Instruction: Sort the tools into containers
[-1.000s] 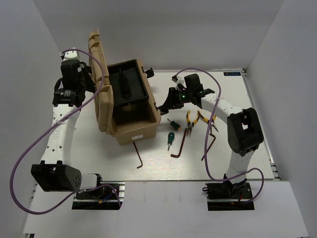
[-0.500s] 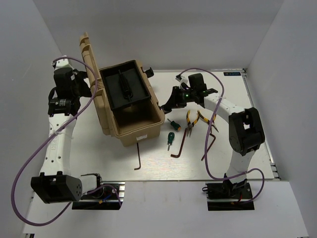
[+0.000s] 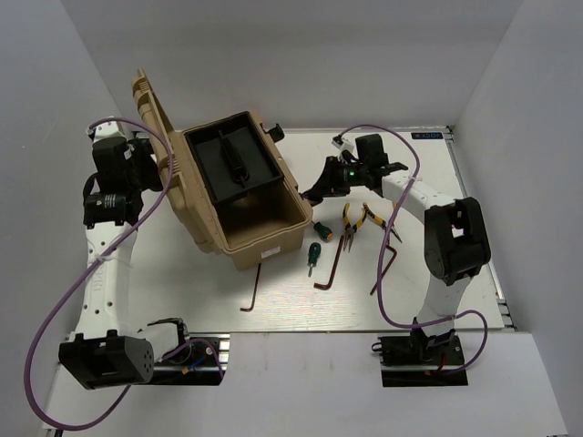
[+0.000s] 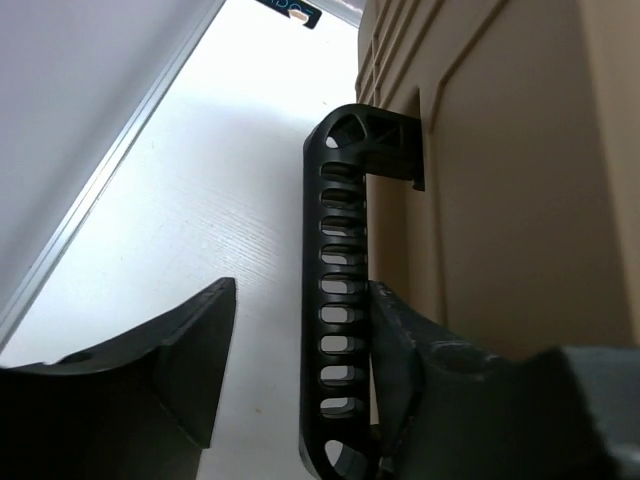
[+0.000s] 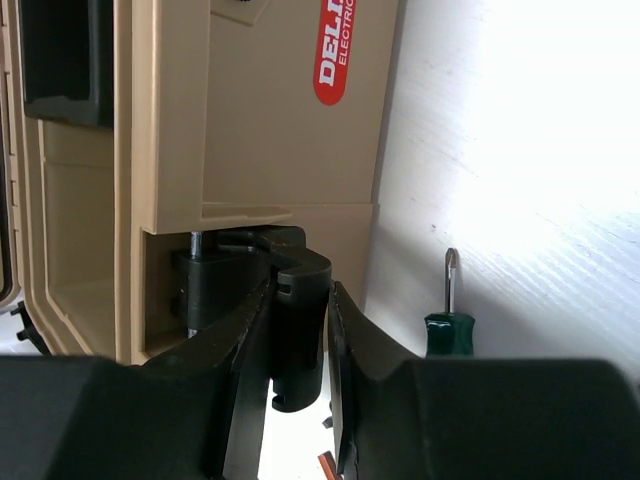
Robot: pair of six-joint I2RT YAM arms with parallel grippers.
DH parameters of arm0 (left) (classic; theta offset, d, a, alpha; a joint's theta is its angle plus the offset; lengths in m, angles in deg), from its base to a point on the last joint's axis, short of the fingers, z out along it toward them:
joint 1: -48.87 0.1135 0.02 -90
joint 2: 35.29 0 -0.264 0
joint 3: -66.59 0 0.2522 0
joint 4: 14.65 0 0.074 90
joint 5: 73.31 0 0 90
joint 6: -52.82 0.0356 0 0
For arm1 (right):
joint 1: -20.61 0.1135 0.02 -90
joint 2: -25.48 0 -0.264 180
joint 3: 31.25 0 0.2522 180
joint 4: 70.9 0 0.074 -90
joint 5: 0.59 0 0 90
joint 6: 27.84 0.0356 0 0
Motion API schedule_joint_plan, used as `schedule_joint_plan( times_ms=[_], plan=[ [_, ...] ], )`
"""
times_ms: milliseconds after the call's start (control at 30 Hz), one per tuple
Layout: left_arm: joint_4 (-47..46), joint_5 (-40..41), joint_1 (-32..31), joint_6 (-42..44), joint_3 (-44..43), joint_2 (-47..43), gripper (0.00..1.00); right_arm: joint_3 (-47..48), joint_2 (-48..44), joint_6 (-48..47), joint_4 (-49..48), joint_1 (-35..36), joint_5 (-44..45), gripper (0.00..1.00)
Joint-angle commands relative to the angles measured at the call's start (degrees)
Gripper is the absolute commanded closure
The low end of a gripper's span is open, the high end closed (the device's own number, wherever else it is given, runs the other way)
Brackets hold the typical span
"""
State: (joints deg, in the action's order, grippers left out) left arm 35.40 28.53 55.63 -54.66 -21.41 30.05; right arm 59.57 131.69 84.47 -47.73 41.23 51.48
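Observation:
The tan toolbox (image 3: 271, 244) stands open at centre left, its ribbed lid (image 3: 150, 118) tilted back to the left and the black inner tray (image 3: 233, 166) showing. My left gripper (image 3: 146, 164) is open around the lid's black handle (image 4: 335, 300), one finger touching it. My right gripper (image 3: 315, 193) is shut on the black side latch (image 5: 298, 320). Two green screwdrivers (image 3: 320, 227) (image 3: 312, 256), the yellow pliers (image 3: 355, 218) and hex keys (image 3: 250, 291) (image 3: 330, 268) (image 3: 386, 266) lie on the table. One screwdriver also shows in the right wrist view (image 5: 450, 332).
The white table (image 3: 164, 273) is walled at the back and both sides. Purple cables loop from both arms over the table. The second black latch (image 3: 273, 133) sticks out at the box's far corner.
The lid has swung further back to the left, with my left gripper moving left with it. The box has shifted and turned slightly toward the near right; the near hex key has been nudged.

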Motion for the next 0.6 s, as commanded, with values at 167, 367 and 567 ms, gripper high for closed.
schedule_joint_plan(
  times_ms=[167,367,567],
  plan=[
    [-4.1,18.4,4.8,-1.1,-1.1,-5.4,0.33,-2.1,-1.4,-3.9,6.3,-5.8,5.1,1.00],
    [1.2,21.5,4.8,-7.0,-2.1,-10.0,0.21,-2.1,-1.0,-3.4,6.0,-6.6,5.3,1.00],
    [6.3,23.2,4.8,-12.6,-2.7,-13.1,0.15,-2.2,-1.0,-2.6,5.8,-6.8,5.1,1.00]
  ],
)
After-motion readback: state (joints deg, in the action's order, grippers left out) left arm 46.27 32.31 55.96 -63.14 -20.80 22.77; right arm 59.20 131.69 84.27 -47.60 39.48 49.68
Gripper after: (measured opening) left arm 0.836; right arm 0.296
